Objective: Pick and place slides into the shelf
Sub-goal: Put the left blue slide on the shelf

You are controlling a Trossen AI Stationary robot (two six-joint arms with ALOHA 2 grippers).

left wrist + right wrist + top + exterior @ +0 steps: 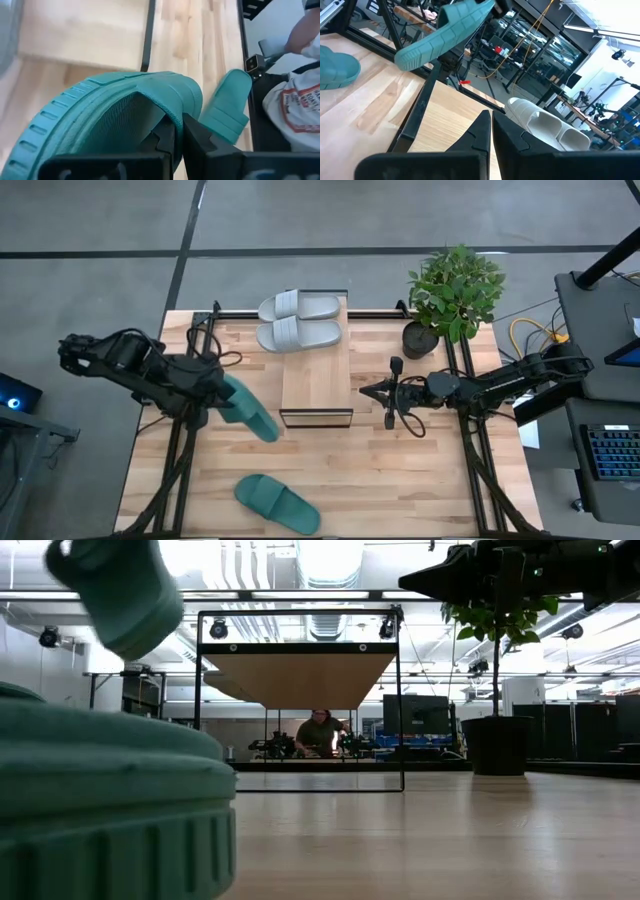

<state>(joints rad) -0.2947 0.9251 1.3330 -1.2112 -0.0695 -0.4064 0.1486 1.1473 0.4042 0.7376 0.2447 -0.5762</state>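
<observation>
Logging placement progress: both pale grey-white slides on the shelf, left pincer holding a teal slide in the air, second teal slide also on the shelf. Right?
Wrong on one point: the second teal foam slide lies on the butcher-block tabletop at its near edge, not on the long wood-topped shelf. The high view shows it.

Left arm: reaches in from the table's left edge toward the shelf [316, 375], wrist raised off the tabletop.
Left gripper [222, 392]: just left of the shelf's near end, fingers [192, 137] pinched on a teal slide [250, 412], holding it in the air.
Right arm: stretches in from the right edge, roughly level.
Right gripper [366, 390]: just right of the shelf's near end, fingers [507, 135] pressed together, holding nothing.
</observation>
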